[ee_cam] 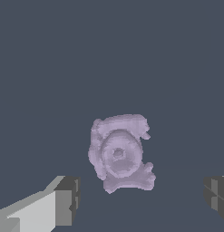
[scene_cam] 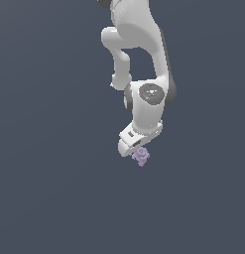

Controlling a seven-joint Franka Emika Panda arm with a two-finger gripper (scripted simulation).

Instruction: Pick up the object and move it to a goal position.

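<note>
My arm [scene_cam: 144,59] comes down from the top of the exterior view in a folded white column, wrist turned so the hand points straight at the dark grey floor [scene_cam: 49,198]. I hold it that way because a vertical approach lets my two fingers drop on either side of a small thing without sweeping it aside. The floor is one plain, even surface around the piece; I see no marker for the goal position in either view, so I cannot say where the carry must end.

My pincer [ee_cam: 140,199] is spread wide. In the wrist view one fingertip [ee_cam: 68,199] stands off to one side of the picture and the other [ee_cam: 217,197] at the far edge, with open floor between them and nothing clamped. I judge this is the stance for lining up, not yet for gripping.

The object [scene_cam: 141,156] lies on the floor just below and slightly to the exterior view's right of my hand. In the wrist view the object [ee_cam: 119,153] shows its swirled, rose-like face toward the camera, lilac and lumpy, much narrower than my open span. It sits between the lines of my fingers but ahead of the tips, touching neither.
</note>
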